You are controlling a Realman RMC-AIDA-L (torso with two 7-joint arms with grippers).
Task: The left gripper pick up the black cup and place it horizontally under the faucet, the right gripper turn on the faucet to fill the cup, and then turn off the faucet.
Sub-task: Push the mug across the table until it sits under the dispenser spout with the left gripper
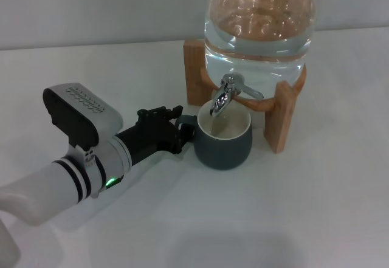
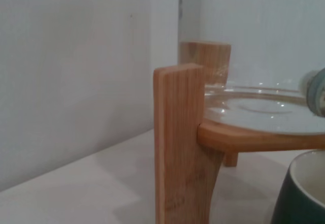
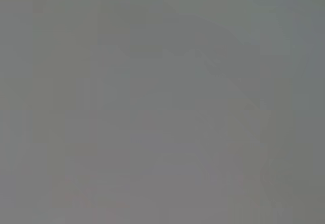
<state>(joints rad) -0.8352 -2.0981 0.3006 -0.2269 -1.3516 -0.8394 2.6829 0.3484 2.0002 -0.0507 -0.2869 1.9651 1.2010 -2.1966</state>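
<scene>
- A pale white surface point(image 1: 292, 219) runs back to a plain light wall; everything I work with stands on it.
- My left tool point(image 1: 180, 124) lies low over the surface, reaching in from my left side, its black jaws closed around the small loop handle of the black cup point(image 1: 223, 143).
- The arm behind it is white and grey with black rings, a green light glowing near the wrist and a grey-topped box above it.
- The black cup stands upright on the surface, its cream inside facing up, directly beneath the faucet point(image 1: 223, 95); in my left wrist view only a slice of its rim and dark wall point(image 2: 299, 193) shows.
- The faucet is a chrome spigot with a short lever, its spout pointing down into the cup's mouth.
- It is fixed to a clear glass water jar point(image 1: 260, 28), which holds water.
- The jar sits on a wooden stand point(image 1: 281, 119); one upright leg point(image 2: 177, 142) fills my left wrist view.
- My right tool is out of sight; its wrist view shows only flat grey.
</scene>
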